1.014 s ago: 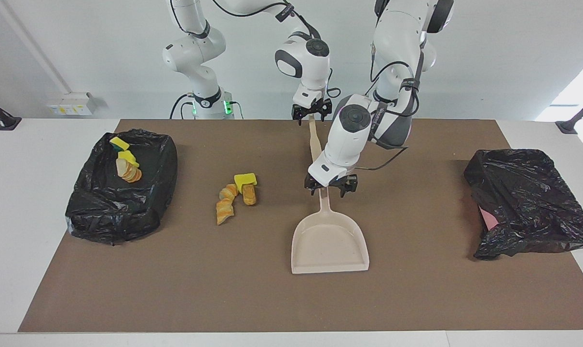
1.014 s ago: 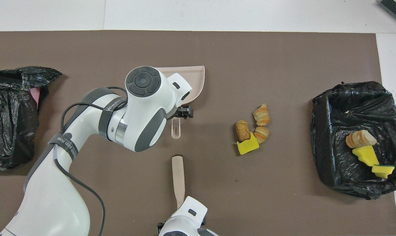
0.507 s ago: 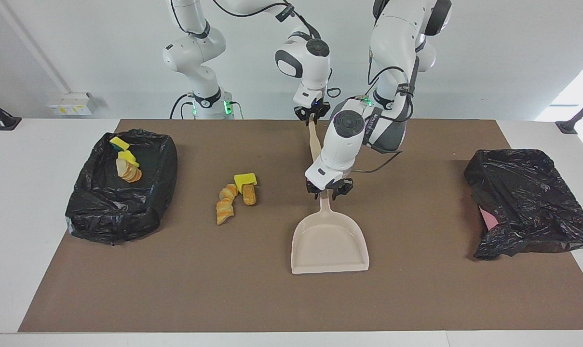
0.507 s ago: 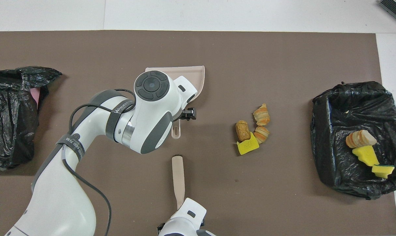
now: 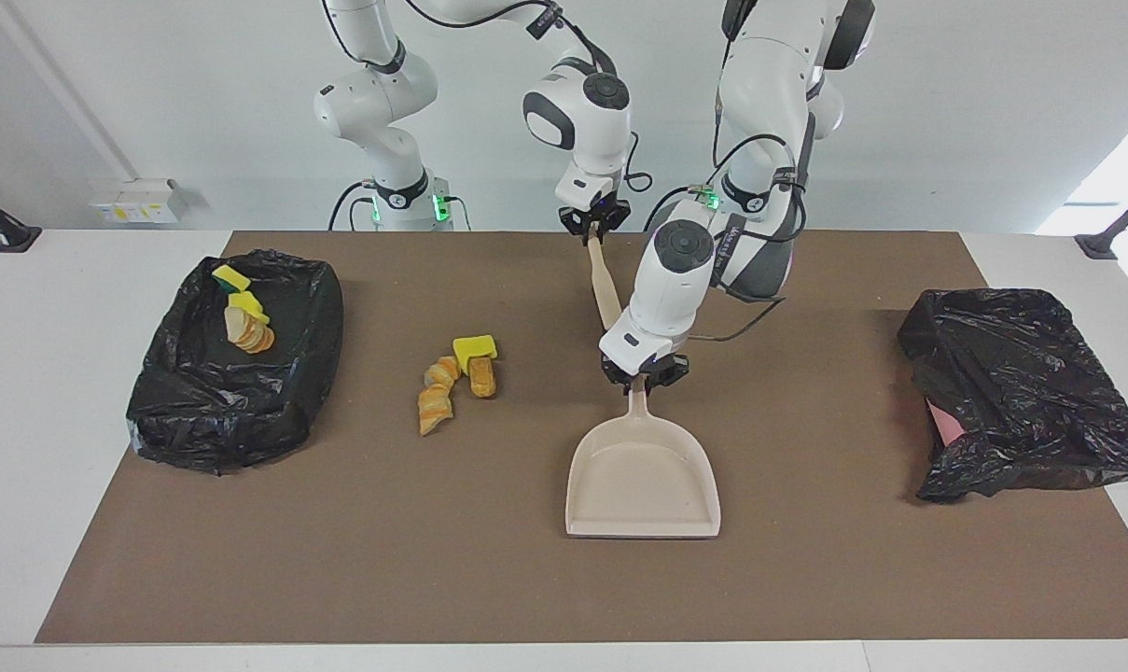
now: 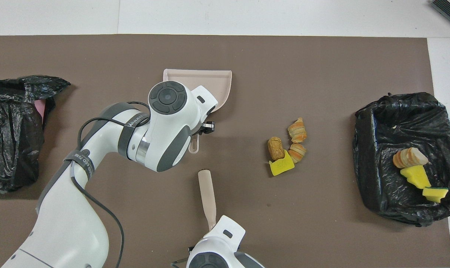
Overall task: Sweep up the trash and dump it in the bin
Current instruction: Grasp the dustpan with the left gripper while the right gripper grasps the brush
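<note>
You have the left gripper [image 5: 645, 375] clamped on the dustpan [image 5: 642, 481] handle, and the right gripper [image 5: 593, 222] closed on the brush [image 5: 605, 285] handle, nearer the robots than the dustpan. The loose trash [image 5: 456, 378] sits beside the dustpan, toward the right arm's end, between it and the black-lined bin [image 5: 183, 411], which holds more scraps.

The trash [image 5: 456, 378] is a small heap of bread-like chunks, orange-brown and pale, with one bright yellow sponge piece touching them. It lies flat on the brown mat, well apart from the left gripper [image 5: 645, 376], toward the right arm's end of the table. More chunks and yellow sponge pieces [image 5: 243, 317] lie inside the black-lined bin [image 5: 181, 401]
</note>
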Robot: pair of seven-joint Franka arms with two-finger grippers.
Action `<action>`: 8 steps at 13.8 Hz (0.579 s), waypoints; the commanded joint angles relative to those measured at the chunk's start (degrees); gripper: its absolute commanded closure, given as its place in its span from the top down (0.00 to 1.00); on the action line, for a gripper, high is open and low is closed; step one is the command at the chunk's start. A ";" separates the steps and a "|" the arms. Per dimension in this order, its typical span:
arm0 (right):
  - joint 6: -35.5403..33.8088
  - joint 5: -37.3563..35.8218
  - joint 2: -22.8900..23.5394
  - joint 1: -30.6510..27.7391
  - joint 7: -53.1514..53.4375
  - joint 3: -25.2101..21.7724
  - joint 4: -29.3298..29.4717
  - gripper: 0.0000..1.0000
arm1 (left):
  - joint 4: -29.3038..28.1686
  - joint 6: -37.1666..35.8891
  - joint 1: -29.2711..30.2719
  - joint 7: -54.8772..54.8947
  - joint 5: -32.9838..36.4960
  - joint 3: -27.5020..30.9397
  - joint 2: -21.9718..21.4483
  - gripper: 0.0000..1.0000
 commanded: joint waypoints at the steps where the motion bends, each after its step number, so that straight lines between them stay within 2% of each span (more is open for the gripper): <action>1: -8.05 0.30 -8.54 -7.46 -7.60 0.35 -1.18 0.00 | 0.80 0.00 3.65 6.74 1.62 0.00 -1.04 0.00; 3: -13.33 -0.22 -11.98 -14.23 -12.19 0.26 -1.09 0.00 | 0.98 -0.70 5.50 12.98 1.53 0.00 -1.82 0.00; 4: -14.92 -3.44 -12.95 -17.04 -12.38 0.35 -1.09 0.00 | 0.98 -2.80 6.64 16.58 1.53 0.00 -2.96 0.00; 6: -15.64 -7.15 -13.14 -22.58 -11.94 0.35 -1.00 0.00 | 0.98 -6.58 7.88 24.75 1.36 0.00 -4.98 0.00; 8: -15.20 -11.28 -12.27 -28.82 -15.87 0.52 -1.00 0.00 | 0.54 -11.58 8.93 30.65 1.36 0.00 -7.35 0.00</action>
